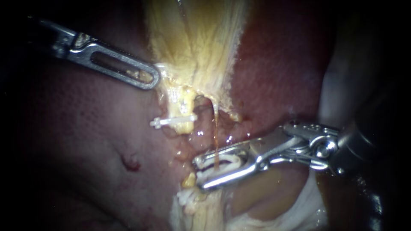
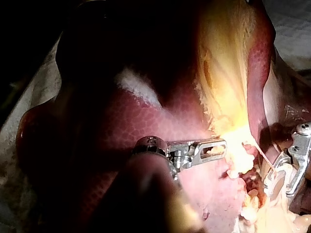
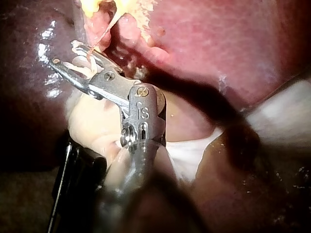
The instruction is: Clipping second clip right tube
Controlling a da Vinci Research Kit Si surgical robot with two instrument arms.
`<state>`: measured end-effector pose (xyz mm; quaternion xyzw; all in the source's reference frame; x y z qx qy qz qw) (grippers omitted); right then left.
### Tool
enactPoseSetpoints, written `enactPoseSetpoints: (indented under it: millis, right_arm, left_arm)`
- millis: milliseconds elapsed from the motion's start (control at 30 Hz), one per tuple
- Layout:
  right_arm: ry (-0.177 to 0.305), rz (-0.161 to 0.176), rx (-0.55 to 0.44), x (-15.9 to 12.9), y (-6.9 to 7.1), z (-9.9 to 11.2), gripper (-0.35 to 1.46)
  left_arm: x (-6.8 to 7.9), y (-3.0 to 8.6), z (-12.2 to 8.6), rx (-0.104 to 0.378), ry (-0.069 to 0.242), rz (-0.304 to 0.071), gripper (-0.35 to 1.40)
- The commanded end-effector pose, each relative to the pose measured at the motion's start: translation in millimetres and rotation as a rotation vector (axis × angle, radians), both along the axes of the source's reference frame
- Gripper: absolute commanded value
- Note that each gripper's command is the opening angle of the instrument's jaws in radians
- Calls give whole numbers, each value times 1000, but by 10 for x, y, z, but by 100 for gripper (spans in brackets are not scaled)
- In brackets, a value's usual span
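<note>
Crossing white clip (image 1: 229, 161), thin, taut amber tube (image 1: 215, 128)

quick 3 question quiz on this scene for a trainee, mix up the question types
1. True or false: the right instrument holds a loaded clip in its jaws, set around the thin tube.
2. The closed clip sits:
A) across the yellow tube below the left instrument
B) on the right instrument's shaft
C) around the same thin tube as the loaded clip
3. Fill in: the broad dark red surface around the tubes is the ____.

Key: 1 true; 2 A; 3 liver.
</note>
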<state>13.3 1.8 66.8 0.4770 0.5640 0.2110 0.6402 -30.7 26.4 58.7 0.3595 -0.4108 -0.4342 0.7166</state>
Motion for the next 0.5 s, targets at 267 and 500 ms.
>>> enactPoseSetpoints:
  millis: [267, 500]
  right_arm:
    - [4, -5, 0, -3, 0, -1, -28]
    - [-25, -23, 94, -7, -1, -2, -35]
  left_arm:
    - [0, 0, 0, 0, 0, 0, -35]
    - [0, 0, 0, 0, 0, 0, -35]
